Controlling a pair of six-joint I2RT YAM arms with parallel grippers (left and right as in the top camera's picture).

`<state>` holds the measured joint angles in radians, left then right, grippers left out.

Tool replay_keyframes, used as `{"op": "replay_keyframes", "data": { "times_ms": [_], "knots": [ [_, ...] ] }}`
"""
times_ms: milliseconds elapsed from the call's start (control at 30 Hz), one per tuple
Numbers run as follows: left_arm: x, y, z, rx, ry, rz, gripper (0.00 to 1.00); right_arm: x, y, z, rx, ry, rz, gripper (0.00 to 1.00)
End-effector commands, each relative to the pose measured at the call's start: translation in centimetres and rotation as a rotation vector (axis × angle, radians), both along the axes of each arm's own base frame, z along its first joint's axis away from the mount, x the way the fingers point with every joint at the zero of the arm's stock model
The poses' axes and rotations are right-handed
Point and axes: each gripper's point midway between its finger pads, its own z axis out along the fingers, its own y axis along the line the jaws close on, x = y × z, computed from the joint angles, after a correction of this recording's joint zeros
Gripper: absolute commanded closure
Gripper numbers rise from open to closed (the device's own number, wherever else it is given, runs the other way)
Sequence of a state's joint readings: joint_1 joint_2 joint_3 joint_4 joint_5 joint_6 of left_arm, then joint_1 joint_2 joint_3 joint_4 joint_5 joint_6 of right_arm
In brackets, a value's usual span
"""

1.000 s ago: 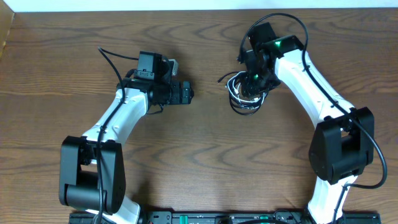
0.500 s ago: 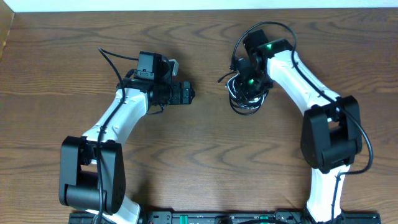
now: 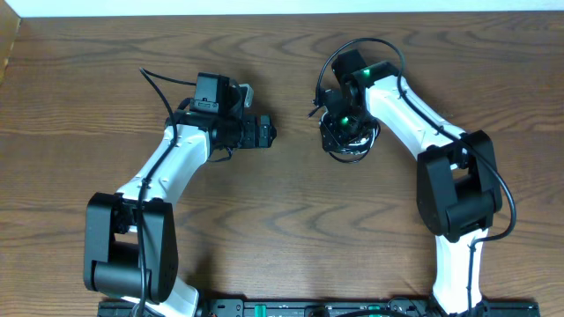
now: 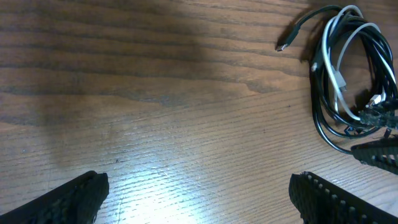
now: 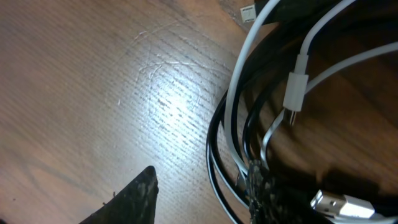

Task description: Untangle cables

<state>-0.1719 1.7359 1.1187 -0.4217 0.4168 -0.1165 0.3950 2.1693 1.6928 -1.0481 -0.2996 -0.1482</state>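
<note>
The black cable (image 4: 318,118) and the white cable (image 4: 340,78) lie coiled together in one small bundle (image 3: 346,145) on the wooden table. A black plug end (image 4: 285,45) sticks out to the bundle's left. My right gripper (image 3: 346,123) is down on the bundle, its jaws apart. In the right wrist view this gripper (image 5: 204,171) has one finger (image 5: 260,190) among the strands, with black cable (image 5: 211,149) and white cable (image 5: 239,81) loops between the fingers. My left gripper (image 3: 269,132) is wide open over bare wood left of the bundle, holding nothing (image 4: 199,180).
A white plug (image 5: 295,93) and a silver USB plug (image 5: 339,205) lie inside the coil. The table's far edge (image 3: 264,11) meets a white wall. Both arm bases stand at the near edge.
My right arm has swung leftwards, and its gripper has shifted slightly left over the bundle. The left arm has not moved.
</note>
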Motion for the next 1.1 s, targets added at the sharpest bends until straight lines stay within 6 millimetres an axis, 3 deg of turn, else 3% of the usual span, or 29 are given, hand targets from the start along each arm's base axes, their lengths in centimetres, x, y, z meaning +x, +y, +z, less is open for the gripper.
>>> {"op": "replay_keyframes", "data": {
  "times_ms": [0, 167, 500, 733, 1067],
  "knots": [
    [-0.5, 0.1, -0.3, -0.007, 0.022, 0.005, 0.02, -0.2, -0.3, -1.7, -0.025, 0.021, 0.02, 0.56],
    [-0.6, 0.1, -0.4, 0.006, 0.015, -0.026, 0.02, 0.1, -0.9, -1.9, -0.056, -0.018, 0.092, 0.57],
    [-0.6, 0.1, -0.4, 0.007, 0.014, -0.029, 0.02, 1.6, -2.2, -2.1, -0.089, -0.06, 0.066, 0.61],
    [-0.6, 0.1, -0.4, 0.009, 0.011, -0.032, 0.02, 1.5, -2.4, -2.1, -0.089, -0.053, 0.057, 0.99],
    [-0.7, 0.1, -0.4, 0.009, 0.014, -0.032, 0.02, 1.2, -1.7, -0.7, -0.039, -0.042, 0.02, 0.99]
  ]
}}
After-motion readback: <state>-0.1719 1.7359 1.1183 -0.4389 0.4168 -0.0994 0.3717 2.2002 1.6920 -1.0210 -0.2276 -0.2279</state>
